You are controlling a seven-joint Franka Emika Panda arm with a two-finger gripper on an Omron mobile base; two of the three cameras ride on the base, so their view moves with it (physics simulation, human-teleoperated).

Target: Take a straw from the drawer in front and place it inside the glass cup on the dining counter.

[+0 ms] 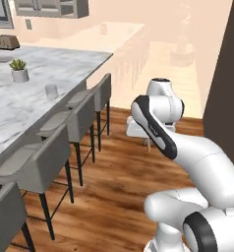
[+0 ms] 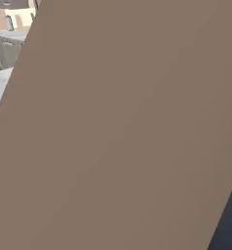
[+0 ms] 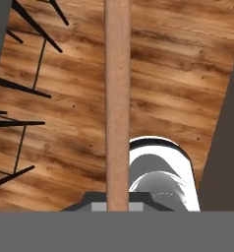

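The straw (image 3: 117,98), a straight brownish-orange stick, runs up the middle of the hand view over the wooden floor, and my gripper (image 3: 118,204) is shut on its lower end. In the left base view my gripper (image 1: 145,139) hangs low over the floor, to the right of the stools and well away from the dining counter (image 1: 11,113). The glass cup (image 1: 51,91), small and clear, stands upright near the counter's right edge. The drawer is out of view.
Several grey stools (image 1: 40,165) line the counter's near side. A white pot with a green plant (image 1: 19,70) and a toaster (image 1: 7,42) stand further back on it. A flat brown panel (image 2: 127,127) looms close in the right base view.
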